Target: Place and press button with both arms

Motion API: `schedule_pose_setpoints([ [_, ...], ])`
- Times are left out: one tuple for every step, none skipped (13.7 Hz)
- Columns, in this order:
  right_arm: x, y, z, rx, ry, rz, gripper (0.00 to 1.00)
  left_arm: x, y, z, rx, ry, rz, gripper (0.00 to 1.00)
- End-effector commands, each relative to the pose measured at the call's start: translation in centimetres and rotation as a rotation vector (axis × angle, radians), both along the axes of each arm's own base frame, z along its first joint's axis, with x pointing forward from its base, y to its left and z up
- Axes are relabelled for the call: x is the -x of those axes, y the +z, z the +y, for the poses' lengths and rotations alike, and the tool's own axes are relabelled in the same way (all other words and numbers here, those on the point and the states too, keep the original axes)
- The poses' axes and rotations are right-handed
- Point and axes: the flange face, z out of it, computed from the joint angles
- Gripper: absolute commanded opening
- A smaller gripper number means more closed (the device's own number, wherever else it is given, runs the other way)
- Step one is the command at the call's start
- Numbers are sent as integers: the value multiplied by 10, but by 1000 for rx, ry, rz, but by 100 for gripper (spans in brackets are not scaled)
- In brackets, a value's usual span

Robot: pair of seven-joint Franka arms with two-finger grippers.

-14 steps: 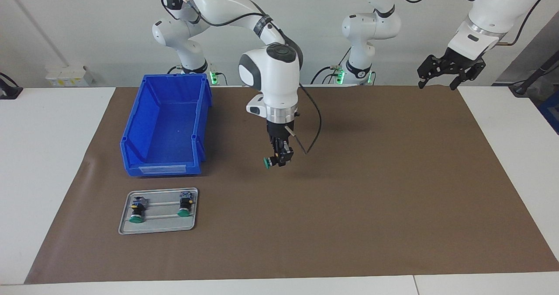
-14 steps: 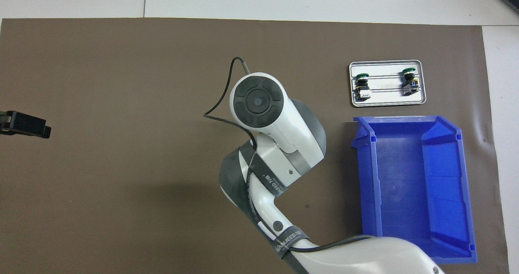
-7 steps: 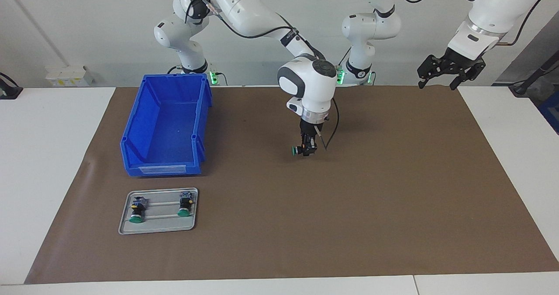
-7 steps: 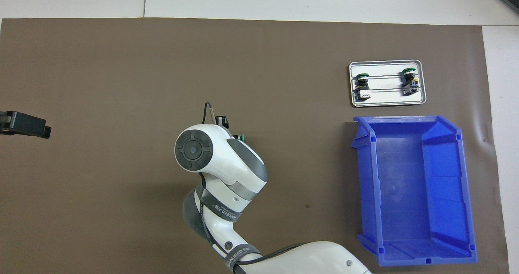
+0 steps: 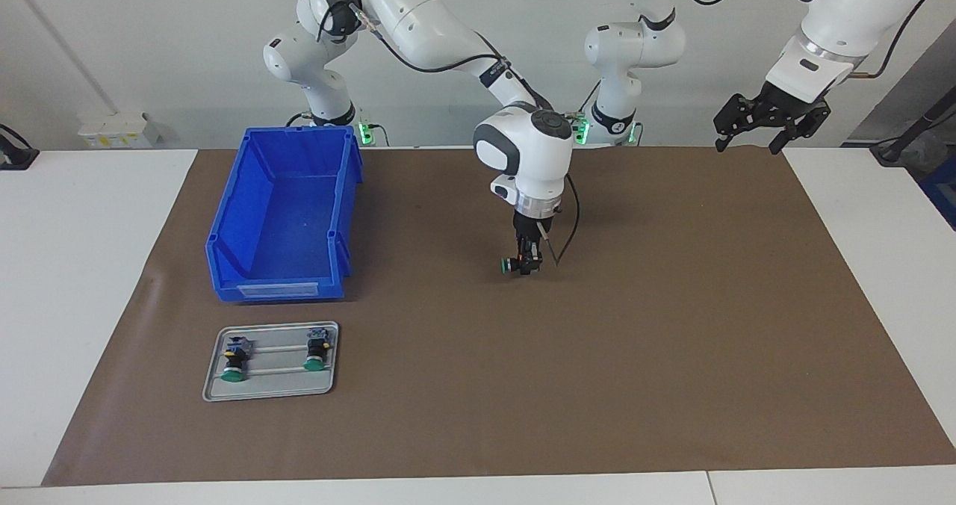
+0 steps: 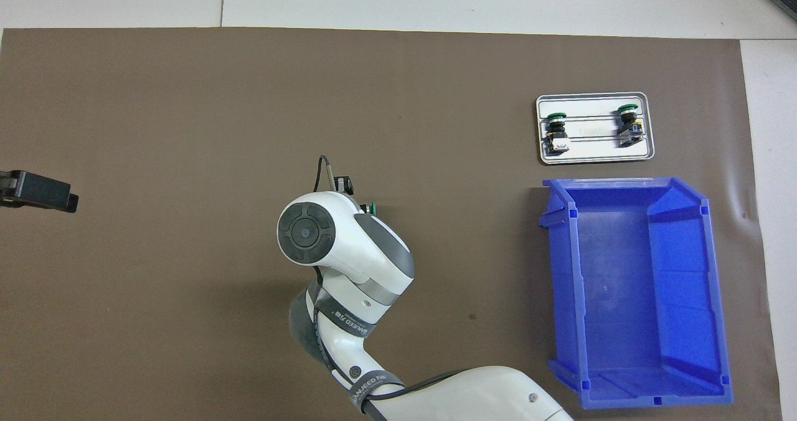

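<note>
Gripping a small push-button with a round green cap and black barrel (image 5: 512, 265), the right arm's black claw-like gripper (image 5: 527, 264) is seen at the centre of the facing view, closed on the button and lowered almost onto the brown mat (image 5: 672, 355) that covers the white worktop (image 5: 75, 266). Compared with a second ago, the button has been carried sideways from beside the open blue plastic bin (image 5: 284, 214) toward the middle of the mat and brought down; in the last half second only a small further drop is noticeable. Whether the button touches the mat cannot be told. It is held lying sideways, cap pointing toward the bin. By this reading, placing is nearly done and pressing has not begun.

At the upper right of the facing view, the left arm's black gripper (image 5: 769, 120) waits with fingers spread wide, empty. At lower left, two matching green-capped buttons (image 5: 317, 354) lie in a flat silver metal tray (image 5: 269, 393).
</note>
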Motion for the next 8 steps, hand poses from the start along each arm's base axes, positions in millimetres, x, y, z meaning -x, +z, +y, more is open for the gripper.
schedule_pose_setpoints([
  [7, -8, -1, -3, -6, -29, 6, 5, 0, 2, -7, 1, 6, 100],
  [7, -7, -1, 3, 2, -39, 35, 6, 1, 1, -8, 7, 12, 100],
  [7, -7, 0, 15, 21, -52, 77, 11, 1, -3, -9, -1, 45, 100],
  [5, -5, 0, 10, 33, -69, 100, 12, -1, -8, -9, -15, 53, 100],
  [4, -4, 1, 4, 47, -79, 100, 12, -1, -9, -9, -14, 52, 100],
  [3, 0, 2, 19, 81, -89, 100, 12, -1, -7, -9, -12, 52, 100],
  [1, 3, 0, 37, 124, -96, 100, 12, -1, -4, -9, -5, 53, 100],
  [-5, 12, -7, 40, 151, -101, 100, 12, 0, -6, -8, -23, 49, 100],
])
